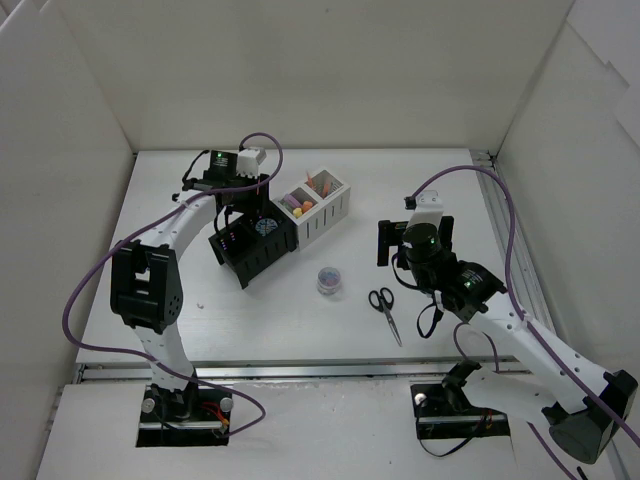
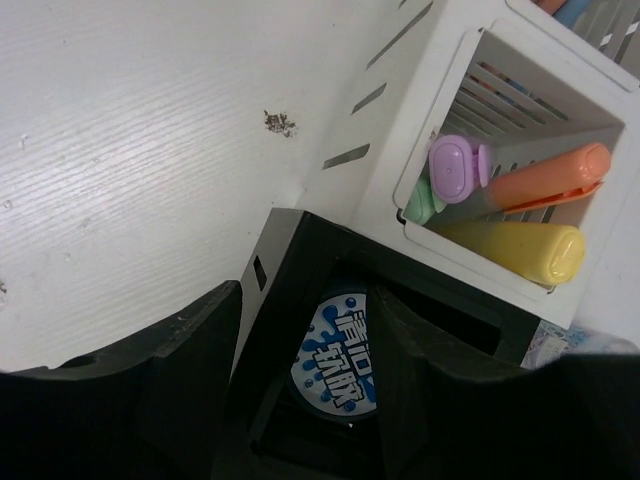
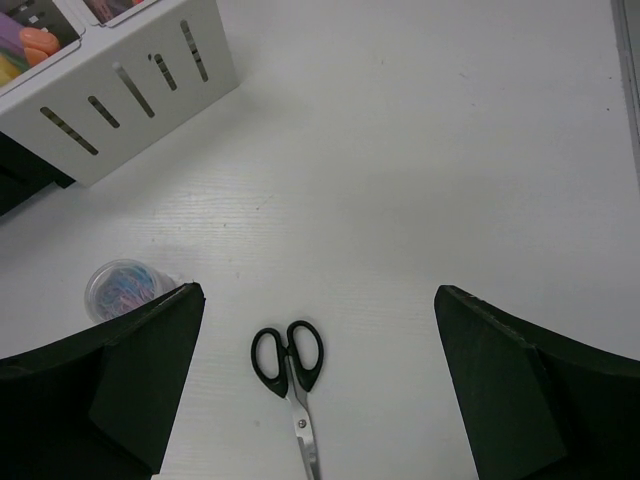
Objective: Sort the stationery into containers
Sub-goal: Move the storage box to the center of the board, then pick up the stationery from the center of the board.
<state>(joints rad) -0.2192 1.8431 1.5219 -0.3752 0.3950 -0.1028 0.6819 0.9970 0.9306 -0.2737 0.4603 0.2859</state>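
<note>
Scissors (image 3: pixel 297 410) flat on the table (image 3: pixel 430 150), out in the open, well apart from the containers. Black handles toward the far side, blades toward the near edge, so a long axis running roughly fore and aft and, in the right wrist view, square across the line from one finger to the other. Sit directly beneath the right gripper (image 3: pixel 317 295), a little to the left of its midline, with the handles nearest the fingertips. Jaws there spread wide, nothing between them but table and scissors below. Probably calls for a straight drop and a close across the narrow neck just behind the handles; a flat, thin thing, so likely to slip unless the tips reach the surface.

Just left of the scissors, small round tub (image 3: pixel 122 285) upright on the table, outside the left finger, also unsorted. Beyond it, white compartments (image 3: pixel 130 90), already holding markers (image 2: pixel 520 250).

Far side of the row, over the black compartment (image 2: pixel 290 240): left gripper (image 2: pixel 305 300), jaws partly apart, round tub with a blue-and-white lid down inside the compartment between them; cannot tell whether either finger touches it. Clearly the farther arm from the scissors.
</note>
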